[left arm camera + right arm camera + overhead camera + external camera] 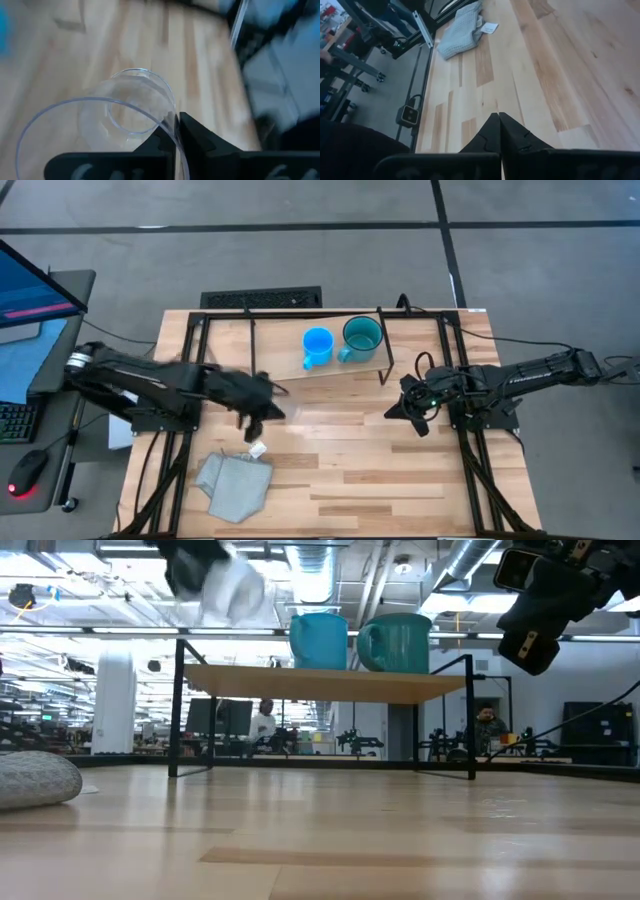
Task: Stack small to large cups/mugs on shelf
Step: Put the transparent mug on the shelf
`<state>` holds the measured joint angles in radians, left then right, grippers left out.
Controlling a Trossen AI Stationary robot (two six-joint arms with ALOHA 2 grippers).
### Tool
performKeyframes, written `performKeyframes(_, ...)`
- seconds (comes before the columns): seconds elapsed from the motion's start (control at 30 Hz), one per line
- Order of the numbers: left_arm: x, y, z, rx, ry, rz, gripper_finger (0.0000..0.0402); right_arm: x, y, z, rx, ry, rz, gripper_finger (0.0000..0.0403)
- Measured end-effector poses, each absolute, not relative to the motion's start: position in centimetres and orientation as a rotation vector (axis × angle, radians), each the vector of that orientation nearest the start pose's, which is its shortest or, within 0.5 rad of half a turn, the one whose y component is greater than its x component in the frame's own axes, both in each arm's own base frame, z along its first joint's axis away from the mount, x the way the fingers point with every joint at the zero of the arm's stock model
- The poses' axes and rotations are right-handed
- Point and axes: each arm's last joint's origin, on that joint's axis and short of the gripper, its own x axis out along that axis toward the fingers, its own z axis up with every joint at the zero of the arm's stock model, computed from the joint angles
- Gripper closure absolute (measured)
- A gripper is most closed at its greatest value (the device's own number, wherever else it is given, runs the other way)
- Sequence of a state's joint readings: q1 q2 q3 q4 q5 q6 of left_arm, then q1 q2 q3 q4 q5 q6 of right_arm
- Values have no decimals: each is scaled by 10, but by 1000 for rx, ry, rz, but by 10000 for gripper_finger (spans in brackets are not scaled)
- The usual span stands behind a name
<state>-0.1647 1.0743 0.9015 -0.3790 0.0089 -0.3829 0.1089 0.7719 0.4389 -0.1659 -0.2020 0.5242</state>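
light-wood tabletop (400, 470) under left hand (173, 131) gripping glass cup (127, 112), right hand (499, 131) closed

The shelf (345, 365), a low light-wood board on thin black wire legs, stands at the far middle of the counter. On it sit two handled mugs, upright and just beside each other: a bright blue mug (317, 345) and, on its right, a larger teal mug (361, 337). The small clear glass cup (127, 117) is off the shelf, held aloft by its rim in the left tool (174, 132), pinched between the fingers.
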Motion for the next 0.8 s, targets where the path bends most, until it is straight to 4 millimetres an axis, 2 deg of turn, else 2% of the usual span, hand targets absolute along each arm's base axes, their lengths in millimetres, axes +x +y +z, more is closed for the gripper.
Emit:
performKeyframes(0.1, 206, -31, 325, -402, 426, 5, 401, 165, 23, 218, 528, 562, 149, 391)
performKeyframes(0.2, 191, -24, 340, -473, 321, 81, 401, 165, 23, 218, 527, 559, 137, 391)
performKeyframes(0.4, 181, -10, 355, -615, 262, 212, 401, 165, 22, 218, 553, 555, 108, 391)
performKeyframes(0.57, 192, 4, 374, -630, 315, 394, 401, 165, 22, 218, 556, 555, 108, 391)
performKeyframes(0.8, 236, 25, 403, -616, 481, 552, 401, 165, 22, 218, 569, 562, 105, 391)
